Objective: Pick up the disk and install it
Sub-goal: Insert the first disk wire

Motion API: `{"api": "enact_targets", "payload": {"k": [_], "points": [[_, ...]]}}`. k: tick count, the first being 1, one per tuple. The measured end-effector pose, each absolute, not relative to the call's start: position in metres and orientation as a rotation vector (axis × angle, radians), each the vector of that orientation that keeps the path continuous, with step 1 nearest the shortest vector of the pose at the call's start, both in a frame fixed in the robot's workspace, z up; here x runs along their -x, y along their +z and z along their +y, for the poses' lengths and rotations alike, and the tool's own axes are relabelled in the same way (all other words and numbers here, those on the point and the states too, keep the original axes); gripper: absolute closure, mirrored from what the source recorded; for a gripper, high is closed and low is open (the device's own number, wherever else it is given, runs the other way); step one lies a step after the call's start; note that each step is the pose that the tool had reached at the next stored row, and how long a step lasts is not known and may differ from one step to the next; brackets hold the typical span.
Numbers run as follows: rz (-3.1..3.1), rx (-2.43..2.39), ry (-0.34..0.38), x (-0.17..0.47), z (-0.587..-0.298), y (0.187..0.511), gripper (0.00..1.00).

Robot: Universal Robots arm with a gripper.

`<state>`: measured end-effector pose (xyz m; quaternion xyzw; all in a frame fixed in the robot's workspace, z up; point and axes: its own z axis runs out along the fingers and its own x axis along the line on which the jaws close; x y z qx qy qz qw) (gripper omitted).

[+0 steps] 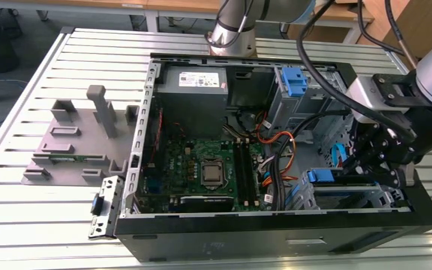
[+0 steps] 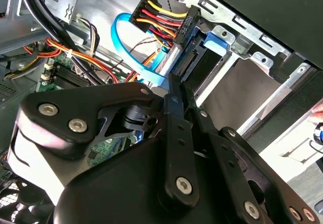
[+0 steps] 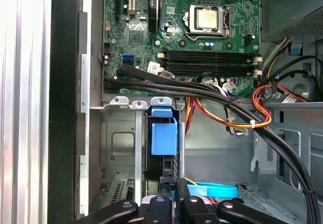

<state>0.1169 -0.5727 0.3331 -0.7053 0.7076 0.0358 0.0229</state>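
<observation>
An open computer case lies on the slatted bench. Inside are a green motherboard and a grey power supply. A grey fixture stands beside the case.

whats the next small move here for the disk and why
Probably a short, slow push along the drive bay to seat the disk, though I can't tell if it is already home. In the first wrist view its blue carrier end sits at the bay's mouth, with the end effector close by. Black cables cross just beyond that mouth, so keep the move small.
</observation>
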Motion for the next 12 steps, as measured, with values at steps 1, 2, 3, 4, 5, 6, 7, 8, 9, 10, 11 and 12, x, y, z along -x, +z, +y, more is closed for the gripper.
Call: {"api": "enact_targets", "payload": {"k": [1, 2, 3, 4, 5, 6, 7, 8, 9, 10, 11, 12], "points": [[2.191, 2.184, 0.11, -0.1169, -0.5727, 0.3329, 0.84], [2.191, 2.184, 0.11, -0.1169, -0.5728, 0.3329, 0.84], [2.191, 2.184, 0.11, -0.1169, -0.5727, 0.3329, 0.84], [2.191, 2.184, 0.11, -0.1169, -0.5728, 0.3328, 0.84], [2.191, 2.184, 0.111, -0.117, -0.5727, 0.3323, 0.84], [2.191, 2.184, 0.111, -0.1169, -0.5727, 0.3315, 0.84], [2.191, 2.184, 0.11, -0.1169, -0.5727, 0.331, 0.84], [2.191, 2.184, 0.11, -0.1169, -0.5727, 0.3306, 0.84], [2.192, 2.184, 0.11, -0.1169, -0.5727, 0.3306, 0.84], [2.192, 2.184, 0.11, -0.1169, -0.5727, 0.3306, 0.84], [2.191, 2.184, 0.11, -0.1169, -0.5728, 0.3305, 0.84], [2.191, 2.184, 0.11, -0.117, -0.5727, 0.3303, 0.84]]}}
